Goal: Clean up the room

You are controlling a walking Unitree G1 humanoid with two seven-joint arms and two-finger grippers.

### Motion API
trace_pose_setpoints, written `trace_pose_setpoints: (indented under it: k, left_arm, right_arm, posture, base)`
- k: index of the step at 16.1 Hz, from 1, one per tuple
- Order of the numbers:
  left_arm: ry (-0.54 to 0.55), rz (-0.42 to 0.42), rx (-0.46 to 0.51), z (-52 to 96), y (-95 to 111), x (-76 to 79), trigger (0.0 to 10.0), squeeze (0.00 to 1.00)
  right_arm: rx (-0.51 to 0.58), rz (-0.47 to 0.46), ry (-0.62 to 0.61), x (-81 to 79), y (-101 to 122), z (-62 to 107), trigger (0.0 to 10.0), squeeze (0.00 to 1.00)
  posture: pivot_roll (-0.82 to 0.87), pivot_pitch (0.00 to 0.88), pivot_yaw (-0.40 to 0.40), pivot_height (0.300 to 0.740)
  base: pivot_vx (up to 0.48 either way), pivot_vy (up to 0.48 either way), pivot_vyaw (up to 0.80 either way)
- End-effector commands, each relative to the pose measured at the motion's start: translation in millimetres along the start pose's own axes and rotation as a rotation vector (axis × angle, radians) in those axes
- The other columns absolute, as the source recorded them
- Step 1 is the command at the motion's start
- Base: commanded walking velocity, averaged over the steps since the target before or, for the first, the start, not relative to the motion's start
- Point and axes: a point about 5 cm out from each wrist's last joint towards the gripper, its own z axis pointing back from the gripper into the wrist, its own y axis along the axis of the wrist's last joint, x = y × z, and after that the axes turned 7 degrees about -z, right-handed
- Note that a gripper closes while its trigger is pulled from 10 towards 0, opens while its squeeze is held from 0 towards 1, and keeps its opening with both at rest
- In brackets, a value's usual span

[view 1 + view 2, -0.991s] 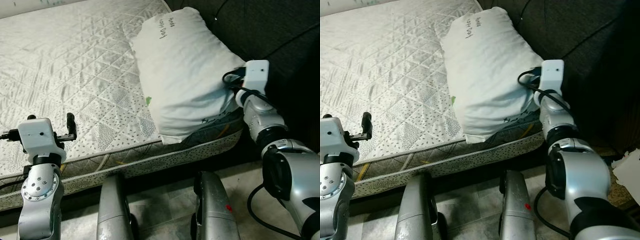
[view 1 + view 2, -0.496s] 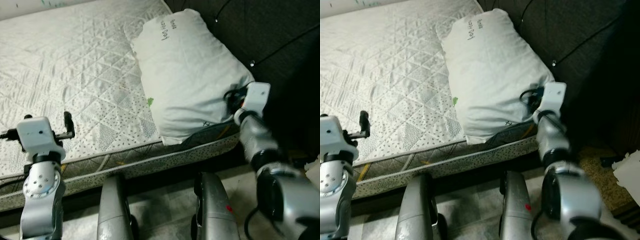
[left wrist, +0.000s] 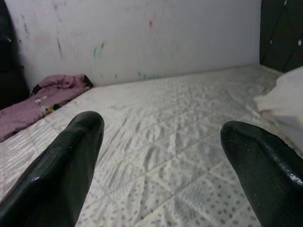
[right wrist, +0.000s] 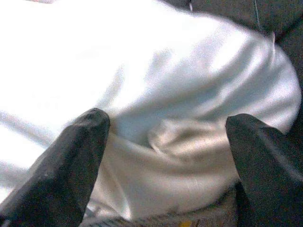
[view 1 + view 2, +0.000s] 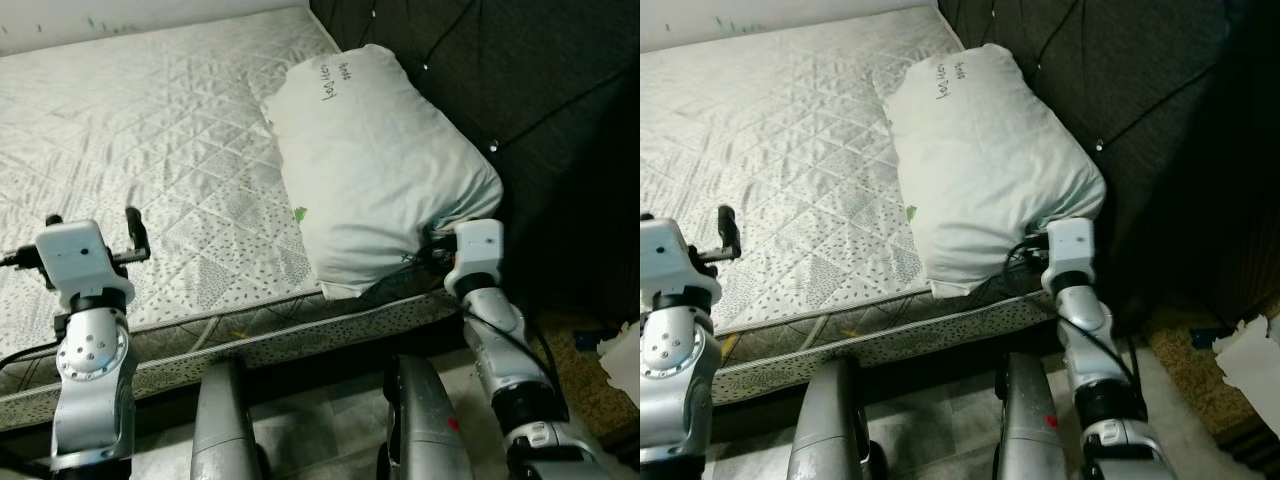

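Note:
A white pillow with handwriting on it lies at the right end of the bare quilted mattress, against the dark headboard. My right gripper is at the pillow's near right corner by the mattress edge. It is open, and the bunched pillow fabric fills the space just ahead of its fingers. My left gripper hovers over the mattress's near left edge, open and holding nothing. In the left wrist view the left gripper points across the mattress toward the white wall, with a purple cloth off to the left.
A dark tufted headboard stands right behind the pillow. Crumpled white paper lies on the floor at the right. My legs stand against the mattress's front side. A white wall backs the bed.
My right arm has dropped from the pillow's right side to its near corner at the mattress edge. The camera has shifted a little. The left gripper holds its place.

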Motion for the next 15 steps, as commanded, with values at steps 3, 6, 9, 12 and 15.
trace_pose_setpoints:
  k: [3,6,9,12,15]
  left_arm:
    - [0.034,0.003,0.011,-3.4,-3,-4.4,10.0,0.0]
    - [0.045,0.016,0.036,-4.4,1,-4.5,10.0,0.0]
    - [0.051,0.025,0.045,-1.0,1,-2.2,10.0,0.0]
    - [0.081,0.035,0.038,2.7,-4,1.2,10.0,0.0]
    - [0.032,0.045,0.04,14.6,-6,7.6,10.0,0.0]
  right_arm:
    - [0.008,-0.008,-0.055,9.5,7,6.2,10.0,1.0]
    - [0.121,-0.13,0.031,-9.0,37,-2.7,10.0,1.0]
    - [0.19,-0.249,0.172,-39.5,60,-10.3,10.0,1.0]
    - [0.155,-0.307,0.311,-71.1,63,-13.8,10.0,0.0]
    - [0.096,-0.314,0.32,-69.9,54,-13.4,10.0,0.0]
  posture:
    - [-0.03,0.0,0.049,0.537]
    - [-0.04,0.0,0.051,0.537]
    - [-0.03,0.0,0.043,0.537]
    - [-0.02,0.0,0.004,0.537]
    - [-0.01,0.0,-0.006,0.537]
  base:
    - [0.0,0.0,0.0]
    - [0.0,0.0,0.0]
    - [0.0,0.0,0.0]
    - [0.0,0.0,0.0]
    - [0.0,0.0,0.0]
